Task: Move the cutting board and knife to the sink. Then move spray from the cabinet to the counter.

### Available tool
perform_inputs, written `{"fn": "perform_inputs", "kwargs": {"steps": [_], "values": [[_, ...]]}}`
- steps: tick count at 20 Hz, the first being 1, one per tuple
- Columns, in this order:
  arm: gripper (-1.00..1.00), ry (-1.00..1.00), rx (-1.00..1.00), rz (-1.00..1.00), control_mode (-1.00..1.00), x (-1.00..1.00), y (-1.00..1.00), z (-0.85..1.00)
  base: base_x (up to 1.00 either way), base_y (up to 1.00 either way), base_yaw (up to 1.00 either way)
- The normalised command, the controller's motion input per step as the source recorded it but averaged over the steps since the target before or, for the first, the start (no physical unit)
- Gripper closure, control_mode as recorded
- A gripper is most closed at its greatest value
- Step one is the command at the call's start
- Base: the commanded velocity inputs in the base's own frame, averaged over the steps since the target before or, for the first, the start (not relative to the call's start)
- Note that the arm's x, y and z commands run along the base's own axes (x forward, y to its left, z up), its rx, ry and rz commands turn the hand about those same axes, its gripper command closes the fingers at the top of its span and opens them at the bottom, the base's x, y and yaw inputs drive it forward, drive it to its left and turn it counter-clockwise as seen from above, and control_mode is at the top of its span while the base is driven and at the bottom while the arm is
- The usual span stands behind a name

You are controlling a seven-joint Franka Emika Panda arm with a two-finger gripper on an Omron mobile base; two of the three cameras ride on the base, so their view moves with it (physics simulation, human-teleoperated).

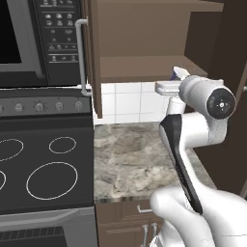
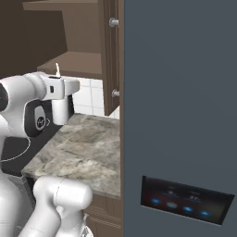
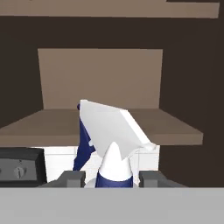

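The arm (image 1: 193,144) is glossy white, built of rounded, tube-like segments with bulbous shoulders and elbows. A long black tapering panel runs down one link, and at about two o'clock in the left base view a joint ends in a round dark cap with a small pale hub and tiny screw-like dots. In the right base view another dark round joint face carries a small white mark, and the hand is a white boxy block.
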Motion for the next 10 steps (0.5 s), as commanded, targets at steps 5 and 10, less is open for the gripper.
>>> {"fn": "perform_inputs", "kwargs": {"steps": [5,10], "values": [[1.00,0.08,0.00,0.00,-1.00,0.00,-0.09,-0.53,0.00,0.00,0.00],[1.00,0.05,0.00,0.00,-1.00,0.08,-0.01,-0.56,0.00,0.00,0.00]]}}
